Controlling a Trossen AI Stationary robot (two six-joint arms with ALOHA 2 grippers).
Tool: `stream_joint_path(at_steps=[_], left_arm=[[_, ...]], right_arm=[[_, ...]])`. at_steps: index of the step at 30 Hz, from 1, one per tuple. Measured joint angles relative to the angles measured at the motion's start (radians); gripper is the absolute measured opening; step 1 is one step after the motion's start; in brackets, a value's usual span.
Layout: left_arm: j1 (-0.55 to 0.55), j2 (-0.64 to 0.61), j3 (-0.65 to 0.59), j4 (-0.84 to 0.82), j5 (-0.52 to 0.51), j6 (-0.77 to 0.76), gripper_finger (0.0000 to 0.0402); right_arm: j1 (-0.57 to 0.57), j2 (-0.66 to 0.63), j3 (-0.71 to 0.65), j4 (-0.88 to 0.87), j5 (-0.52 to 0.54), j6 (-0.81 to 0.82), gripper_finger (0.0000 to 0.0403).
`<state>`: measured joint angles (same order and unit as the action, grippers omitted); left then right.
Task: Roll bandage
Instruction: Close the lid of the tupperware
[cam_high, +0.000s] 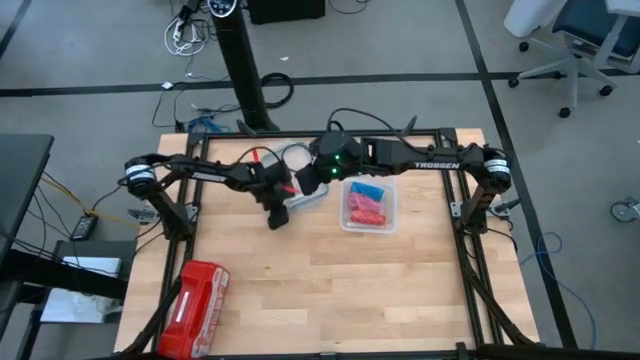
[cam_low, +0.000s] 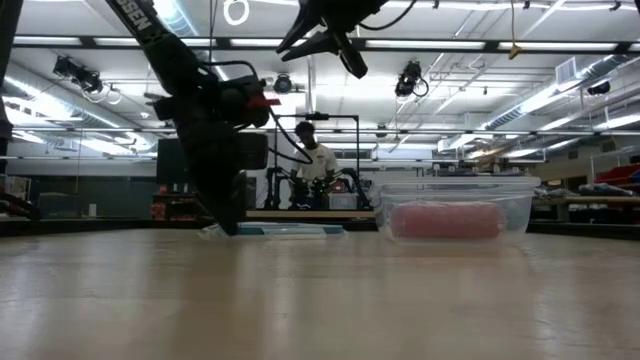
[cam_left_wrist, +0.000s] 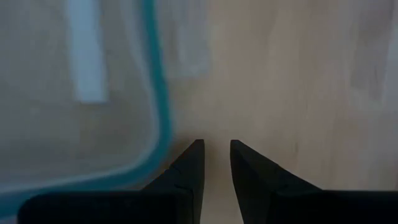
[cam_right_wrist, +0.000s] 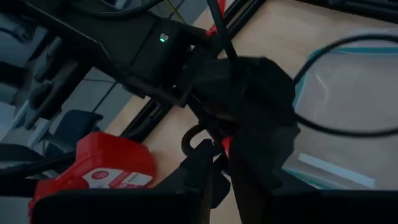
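The left gripper (cam_left_wrist: 216, 163) points down at the table, fingers a little apart. The right gripper (cam_low: 335, 35) hangs high toward twelve o'clock, seemingly nearly closed.

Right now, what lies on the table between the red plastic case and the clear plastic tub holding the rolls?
In the high view, only bare wooden tabletop lies between the red plastic case and the clear plastic tub; nothing sits on that stretch.

Back-centre crowded: both arms (cam_high: 300, 175), lid (cam_high: 305, 195) and tub (cam_high: 368, 205) sit close together; red case (cam_high: 195, 308) blocks front-left corner; table (cam_high: 400, 290) middle and front-right lie open.
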<state>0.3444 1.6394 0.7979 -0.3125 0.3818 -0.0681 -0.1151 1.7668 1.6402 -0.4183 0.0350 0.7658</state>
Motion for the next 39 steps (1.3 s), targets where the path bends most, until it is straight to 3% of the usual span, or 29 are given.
stream_joint_path(at_steps=[8,14,16,21,24,30,39], left_arm=[[-0.116,-0.001,0.0,-0.048,-0.002,0.005,0.008],[-0.12,-0.111,0.001,0.044,-0.016,-0.086,0.0076],[-0.113,-0.149,0.001,0.057,-0.106,-0.095,0.0075],[-0.108,-0.174,0.001,0.055,-0.479,-0.067,0.0074],[-0.109,-0.124,0.001,0.086,-0.569,-0.03,0.0074],[-0.124,0.004,0.004,0.082,-0.492,-0.081,0.0074],[-0.249,0.012,0.015,0.033,-0.168,-0.367,0.0073]], right_arm=[[0.025,0.0,0.0,0.027,0.003,0.027,0.0047],[0.064,0.0,0.0,0.039,0.003,0.09,0.0047],[0.083,0.0,0.0,0.038,0.002,0.081,0.0047],[0.127,0.0,0.0,0.037,-0.005,0.025,0.0047],[0.156,0.0,0.0,0.036,-0.026,-0.008,0.0047],[0.226,-0.002,0.006,0.024,-0.038,-0.07,0.0047],[0.285,-0.007,0.007,-0.086,-0.045,-0.15,0.0047]])
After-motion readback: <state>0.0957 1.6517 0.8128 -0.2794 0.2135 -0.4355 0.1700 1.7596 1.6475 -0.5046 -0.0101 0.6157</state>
